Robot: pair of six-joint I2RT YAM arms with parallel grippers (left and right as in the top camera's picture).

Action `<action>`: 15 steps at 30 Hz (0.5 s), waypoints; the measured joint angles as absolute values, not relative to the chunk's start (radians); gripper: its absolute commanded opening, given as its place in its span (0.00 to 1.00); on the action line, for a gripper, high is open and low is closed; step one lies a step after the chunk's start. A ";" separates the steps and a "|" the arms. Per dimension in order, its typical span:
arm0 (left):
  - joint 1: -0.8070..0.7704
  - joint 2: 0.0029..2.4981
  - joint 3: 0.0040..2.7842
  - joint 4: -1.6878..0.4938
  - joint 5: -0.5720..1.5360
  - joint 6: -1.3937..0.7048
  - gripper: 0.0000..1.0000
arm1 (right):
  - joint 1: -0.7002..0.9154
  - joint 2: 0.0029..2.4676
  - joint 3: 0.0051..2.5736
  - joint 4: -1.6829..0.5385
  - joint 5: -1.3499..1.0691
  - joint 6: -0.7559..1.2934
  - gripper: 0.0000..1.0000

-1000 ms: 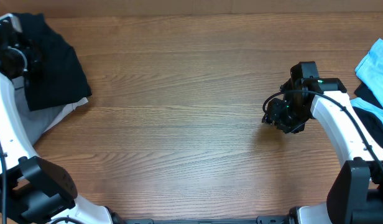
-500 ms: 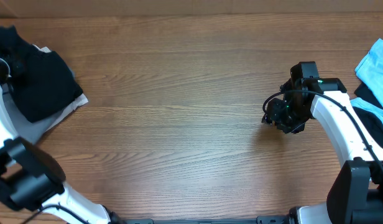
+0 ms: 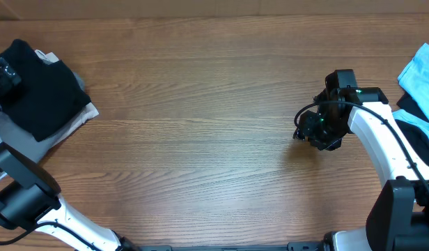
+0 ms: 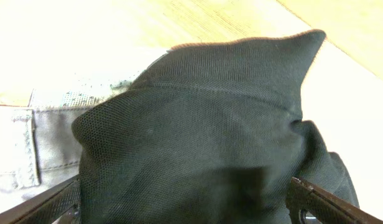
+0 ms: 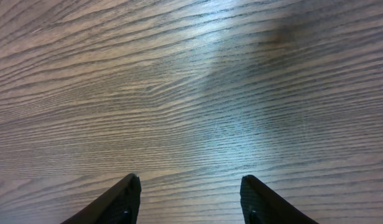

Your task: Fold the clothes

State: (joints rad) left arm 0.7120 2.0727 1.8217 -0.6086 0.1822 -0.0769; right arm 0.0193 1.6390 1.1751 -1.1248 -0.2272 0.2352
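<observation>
Left side, far left edge of table:
- Black garment lies in a rough folded heap on top of a grey garment; grey shows along its lower edge.
- Left gripper sits over the black heap's left edge.
- Left wrist view: fingers spread wide to either frame corner. Black mesh fabric bulges up between them. Cannot tell whether the pads touch the cloth.
- A seamed grey panel shows left of the black fabric.

Right side:
- Right gripper hangs over bare wood, well apart from any clothes.
- Jaws parted, nothing between them, only wood grain below.
- Light blue garment at far right edge, partly out of frame; a dark garment just beside it, partly hidden by the arm.
</observation>
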 measured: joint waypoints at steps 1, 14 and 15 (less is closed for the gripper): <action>0.716 2.073 1.830 -0.624 0.196 -0.077 1.00 | 0.019 1.639 1.175 -1.125 -0.227 0.234 0.56; 0.662 1.848 1.945 -0.879 0.497 -0.077 1.00 | 0.020 1.639 1.175 -1.111 -0.226 0.232 1.00; 0.633 1.839 1.947 -0.941 0.525 -0.075 1.00 | 0.020 1.639 1.176 -1.100 -0.226 0.232 1.00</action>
State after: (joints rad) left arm 0.6327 1.8389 1.9472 -0.9413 0.5255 -0.0753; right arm 0.0196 1.6390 1.1755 -1.0996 -0.2264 0.2321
